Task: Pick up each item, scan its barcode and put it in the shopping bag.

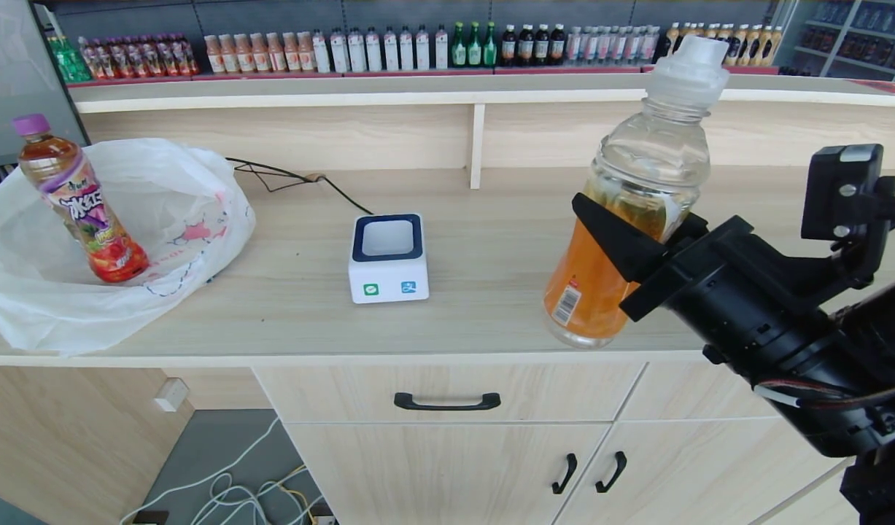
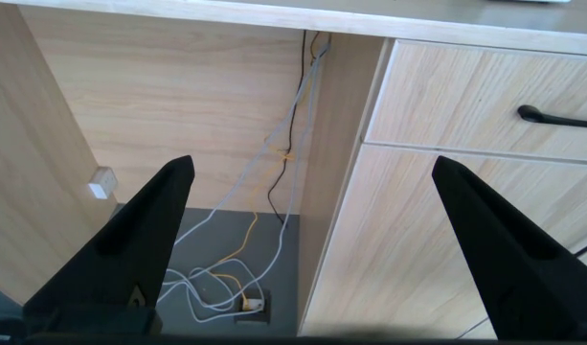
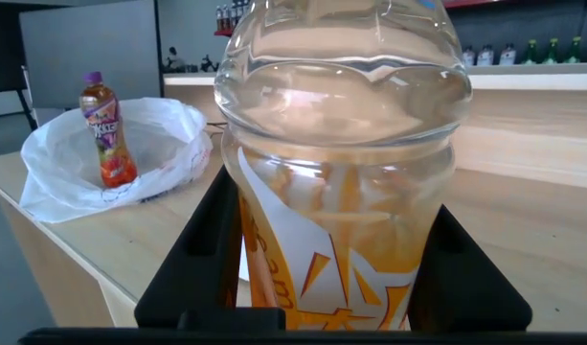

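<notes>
My right gripper (image 1: 655,244) is shut on an orange drink bottle (image 1: 629,211) with a white cap, held tilted just above the counter's right front part, its barcode facing outward. In the right wrist view the orange drink bottle (image 3: 341,182) sits between the black fingers (image 3: 202,259). A white scanner (image 1: 387,257) with a dark blue rim rests mid-counter, left of the bottle. At the far left lies the white shopping bag (image 1: 163,189) with a purple-capped tea bottle (image 1: 79,200) standing in it. My left gripper (image 2: 312,249) hangs open below the counter, facing the cabinet front and floor cables.
The wooden counter (image 1: 491,240) has a raised back ledge with a divider (image 1: 476,146). A black cable (image 1: 294,179) runs from the scanner toward the bag. Drawers and doors with black handles (image 1: 447,401) are below. Shelves of bottles (image 1: 418,47) line the back wall.
</notes>
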